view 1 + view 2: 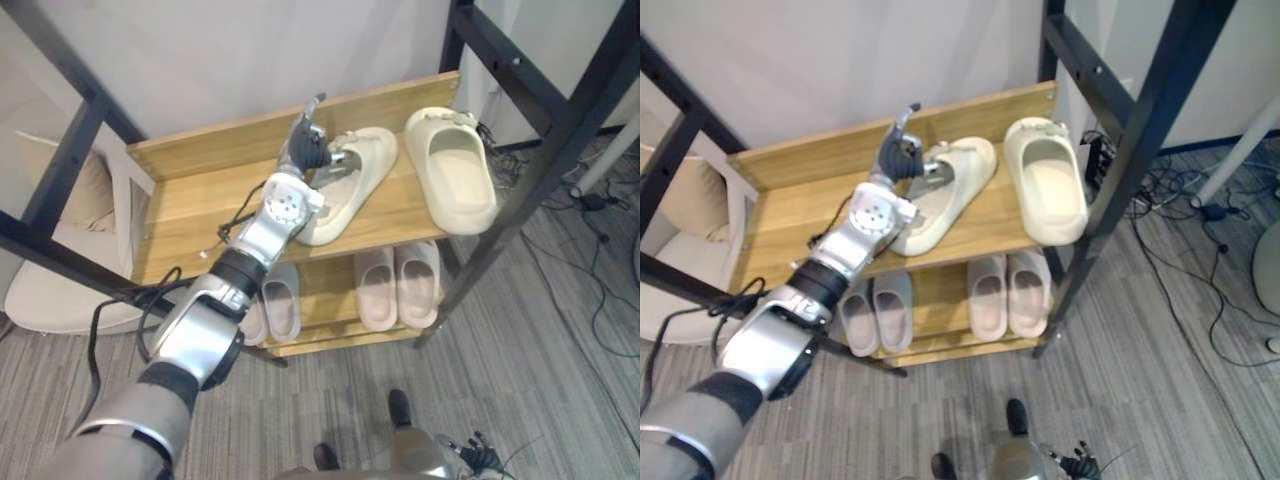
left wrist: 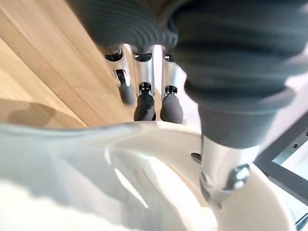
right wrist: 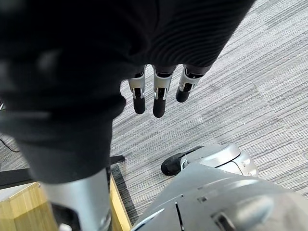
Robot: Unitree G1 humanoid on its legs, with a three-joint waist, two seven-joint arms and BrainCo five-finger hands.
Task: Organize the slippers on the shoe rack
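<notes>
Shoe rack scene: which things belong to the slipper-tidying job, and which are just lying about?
Job: shoe rack; skewed slipper, just released by the left hand; straight slipper beside it; two lower-shelf pairs.
Lying about: beige cushion; floor cables. The right hand hangs open over the carpet.

We log the shoe rack (image 1: 190, 190) shelves as pale wood with plain grain, satin rather than glossy. The angled slipper (image 1: 370, 168) and the neighbour slipper (image 1: 455, 170) look like cream moulded foam, smooth and matt; the lower slippers (image 1: 400, 285) look the same but pale pinkish. The frame (image 1: 535, 180) is matt black metal. The carpet (image 1: 520, 380) is grey, ribbed and rough. The left hand (image 1: 305, 148) has bright metal fingers (image 2: 143, 67), matt rubbery tips and a dark ribbed cover.
</notes>
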